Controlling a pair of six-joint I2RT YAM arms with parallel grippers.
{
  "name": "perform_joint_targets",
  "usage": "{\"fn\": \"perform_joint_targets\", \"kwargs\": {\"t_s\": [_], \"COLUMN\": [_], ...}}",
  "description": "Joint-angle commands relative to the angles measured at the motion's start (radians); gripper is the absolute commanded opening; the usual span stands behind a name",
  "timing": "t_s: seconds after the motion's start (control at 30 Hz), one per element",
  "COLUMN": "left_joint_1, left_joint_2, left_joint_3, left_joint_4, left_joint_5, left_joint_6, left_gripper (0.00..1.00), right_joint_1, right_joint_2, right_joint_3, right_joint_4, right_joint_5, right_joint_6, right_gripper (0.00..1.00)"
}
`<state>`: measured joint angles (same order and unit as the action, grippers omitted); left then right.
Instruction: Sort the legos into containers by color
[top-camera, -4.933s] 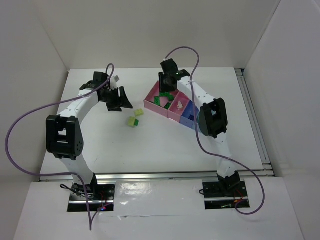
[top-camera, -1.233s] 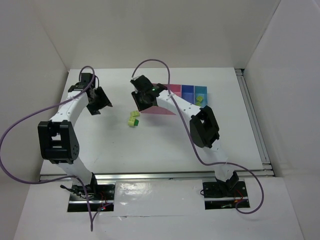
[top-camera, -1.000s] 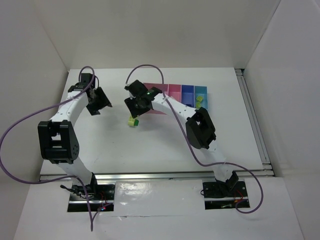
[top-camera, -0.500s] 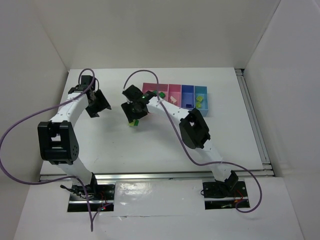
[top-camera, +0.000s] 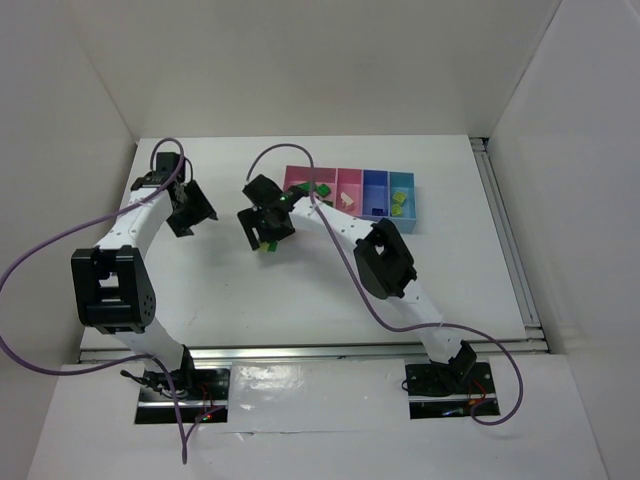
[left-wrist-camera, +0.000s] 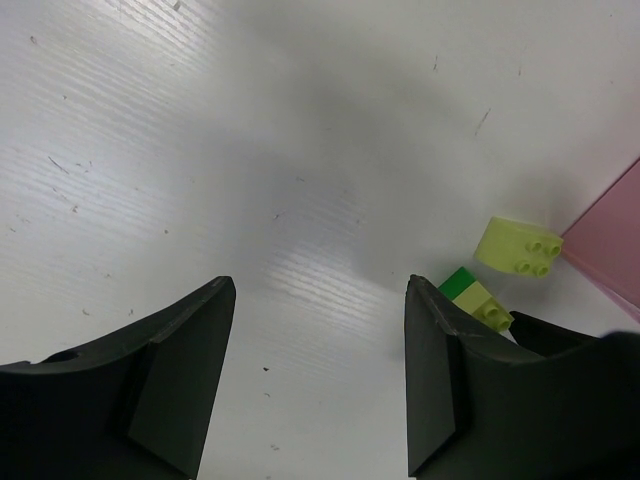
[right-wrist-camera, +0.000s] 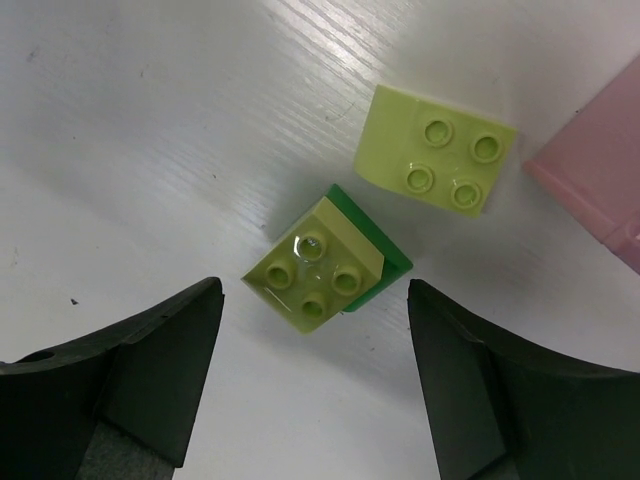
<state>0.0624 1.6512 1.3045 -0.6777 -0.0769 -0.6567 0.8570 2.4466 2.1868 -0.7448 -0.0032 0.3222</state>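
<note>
Clerk: Legos, loose, two items on bench (top-camera: 200, 290): stacked pair (right-wrist-camera: 322, 268), yellow-green over dark green; single yellow-green brick (right-wrist-camera: 437, 150) just beyond, near corner of pink bin (right-wrist-camera: 600, 165). Others already in bins (top-camera: 376, 172).
Checker: Nearer arm?
Clerk: Right pincer (top-camera: 264, 228), released, jaws spread, hanging above stacked pair; pair centred between jaws, set diagonal to closing line, so probably wants a wrist twist first. Left pincer (left-wrist-camera: 318, 295), likewise released and bare, well apart to the left; both bricks ahead, off to its right.
Checker: Destination?
Clerk: Row of bins, to the right of the pair; single brick lying between.
</note>
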Motion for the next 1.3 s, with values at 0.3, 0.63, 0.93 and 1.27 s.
{"fn": "perform_joint_targets", "kwargs": {"t_s": [0.3, 0.63, 0.93, 1.27], "left_joint_1": [0.014, 0.014, 0.014, 0.014], "left_joint_2": [-0.025, -0.034, -0.034, -0.034], "left_joint_3": [-0.010, -0.028, -0.028, -0.037], "left_joint_4": [0.015, 0.024, 0.024, 0.033], "left_joint_5": [0.019, 0.040, 0.049, 0.058], "left_joint_6": [0.026, 0.026, 0.035, 0.035], "left_gripper": [0.71, 0.71, 0.71, 0.71], "right_joint_1": [0.042, 0.042, 0.042, 0.042], "right_joint_2": [0.015, 0.072, 0.092, 0.039], "right_joint_3": [0.048, 0.079, 0.122, 0.084], "right_joint_4": [0.076, 0.076, 0.139, 0.044], "right_joint_5": [-0.058, -0.047, -0.085, 0.279], "right_joint_6": [-0.011, -0.020, -0.038, 0.021], "right_gripper": [0.75, 0.74, 0.77, 0.72]}}
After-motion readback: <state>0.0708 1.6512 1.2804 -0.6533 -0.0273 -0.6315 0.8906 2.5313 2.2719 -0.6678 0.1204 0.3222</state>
